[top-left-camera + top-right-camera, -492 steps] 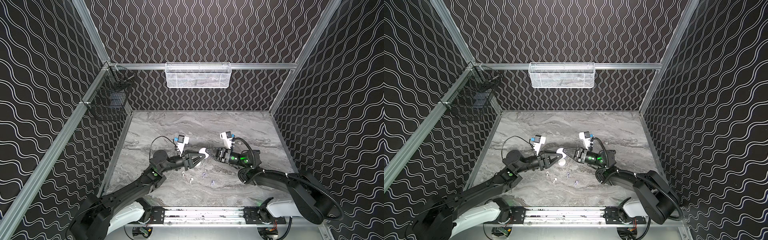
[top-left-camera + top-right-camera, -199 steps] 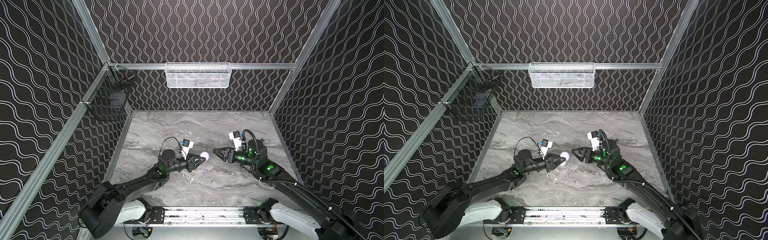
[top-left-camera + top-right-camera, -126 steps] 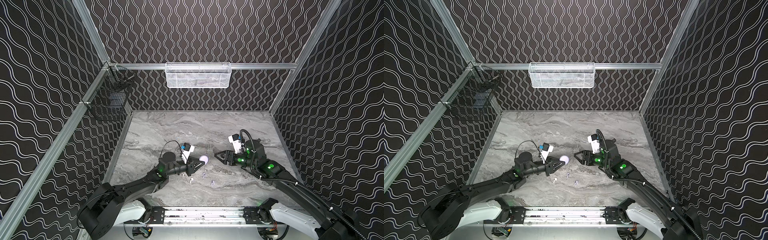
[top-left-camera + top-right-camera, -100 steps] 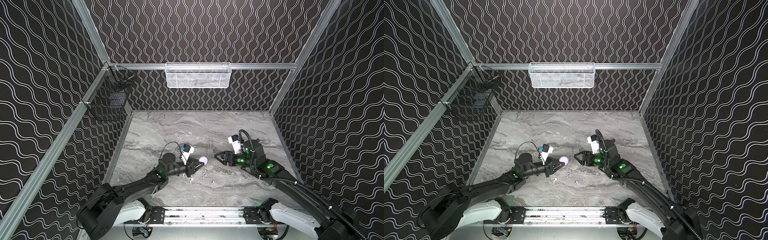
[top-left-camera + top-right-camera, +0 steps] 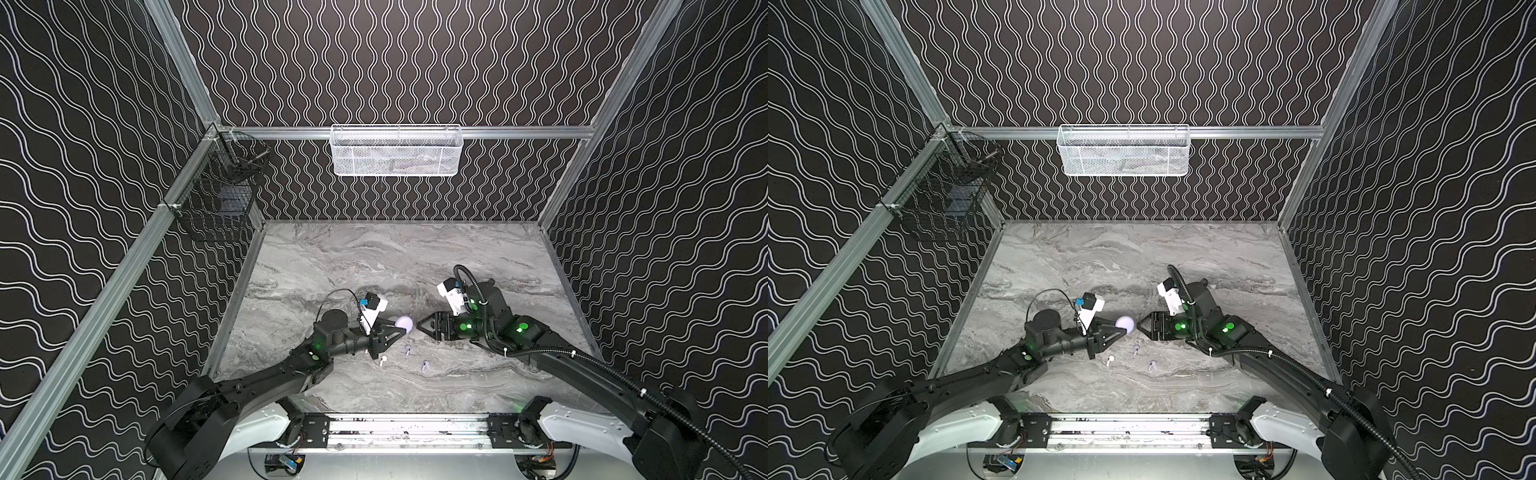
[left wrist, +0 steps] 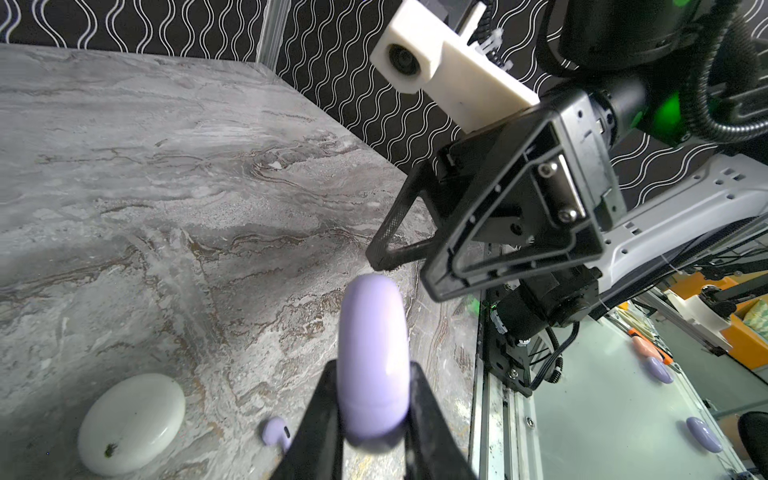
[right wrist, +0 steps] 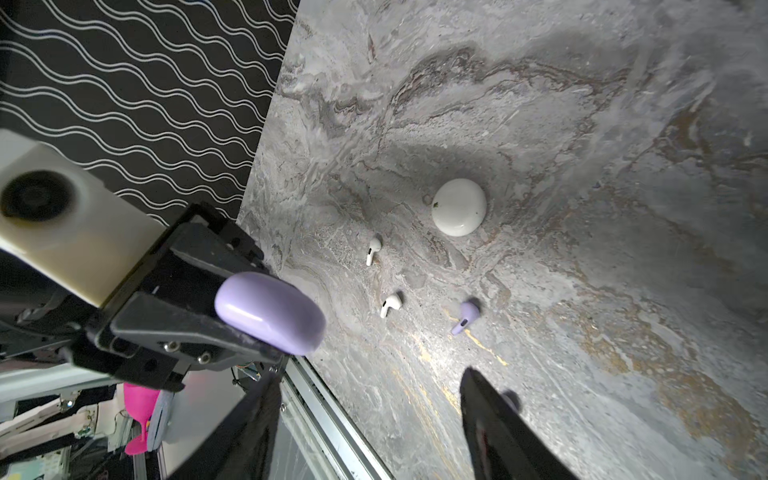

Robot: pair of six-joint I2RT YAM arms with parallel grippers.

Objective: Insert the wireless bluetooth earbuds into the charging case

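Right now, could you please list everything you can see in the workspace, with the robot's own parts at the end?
lilac case: one, lilac, held off the table in the left gripper
white case: one, white, lying closed on the table
white earbuds: two, white, loose on the table near the white case
lilac earbuds: two, lilac, loose on the table nearer the front edge than the grippers
table: one, grey marble, floor of the cell
white mesh basket: one, white, hung on the back rail
black wire basket: one, black, hung on the left wall rail
left gripper: one, black, shut on the lilac case
right gripper: one, black, open and empty, facing the lilac case
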